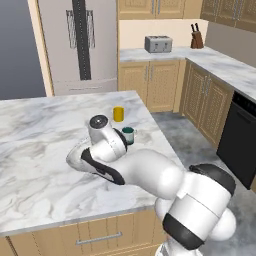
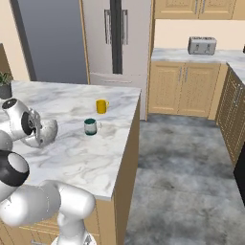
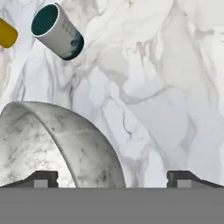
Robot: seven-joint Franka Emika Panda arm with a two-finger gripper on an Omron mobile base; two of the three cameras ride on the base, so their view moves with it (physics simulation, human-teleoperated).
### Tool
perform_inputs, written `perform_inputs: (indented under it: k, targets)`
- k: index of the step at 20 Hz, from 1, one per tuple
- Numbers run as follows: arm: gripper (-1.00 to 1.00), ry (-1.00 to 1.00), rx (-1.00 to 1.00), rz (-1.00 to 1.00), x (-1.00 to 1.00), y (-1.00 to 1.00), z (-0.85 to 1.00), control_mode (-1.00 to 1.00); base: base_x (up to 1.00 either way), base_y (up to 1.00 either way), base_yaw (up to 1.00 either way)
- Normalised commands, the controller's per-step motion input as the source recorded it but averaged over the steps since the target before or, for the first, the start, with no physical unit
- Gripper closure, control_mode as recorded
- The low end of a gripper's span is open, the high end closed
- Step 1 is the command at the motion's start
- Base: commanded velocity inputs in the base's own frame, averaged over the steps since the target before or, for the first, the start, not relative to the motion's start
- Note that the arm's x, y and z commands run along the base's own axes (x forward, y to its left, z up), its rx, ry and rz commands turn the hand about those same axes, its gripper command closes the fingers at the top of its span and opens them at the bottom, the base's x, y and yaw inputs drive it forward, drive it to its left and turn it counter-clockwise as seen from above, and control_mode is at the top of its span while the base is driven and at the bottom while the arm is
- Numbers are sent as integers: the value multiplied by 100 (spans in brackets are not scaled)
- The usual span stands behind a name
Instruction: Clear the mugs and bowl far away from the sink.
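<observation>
The speckled grey-white bowl [image 3: 52, 144] sits on the marble island, right under my hand. My gripper [image 3: 113, 179] is open, and the bowl's rim runs between its spread fingertips: one is over the bowl's inside, the other over bare counter. My arm partly hides the bowl [image 1: 74, 159] [image 2: 47, 133] in both base views. Farther along the island stand the teal mug [image 3: 57, 31] [image 1: 128, 135] [image 2: 90, 126] and, beyond it, the yellow mug [image 3: 5, 34] [image 1: 118, 114] [image 2: 101, 106]. The sink is out of view.
The island's right edge [image 2: 129, 139] drops to the floor just past the mugs. A fridge [image 1: 80, 45] stands behind the island. On the back counter are a toaster [image 1: 158, 44] and a knife block [image 1: 196, 39]. A potted plant [image 2: 5, 83] stands at the island's far left.
</observation>
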Motion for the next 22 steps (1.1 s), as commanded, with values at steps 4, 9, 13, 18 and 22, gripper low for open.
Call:
perform_inputs:
  k: [4, 9, 13, 18, 22]
  targets:
    - [-100, -22, 4, 11, -26, -4, 86, -100, 0, 0, 0]
    - [-100, -31, 1, 12, -60, 0, 100, -100, 0, 0, 0]
    - [-100, -37, 3, 14, -67, 0, 100, -100, 0, 0, 0]
    - [-100, -32, 5, 16, -76, -13, 100, -100, 0, 0, 0]
    - [-100, -23, 15, 25, -86, -65, 100, -100, 0, 0, 0]
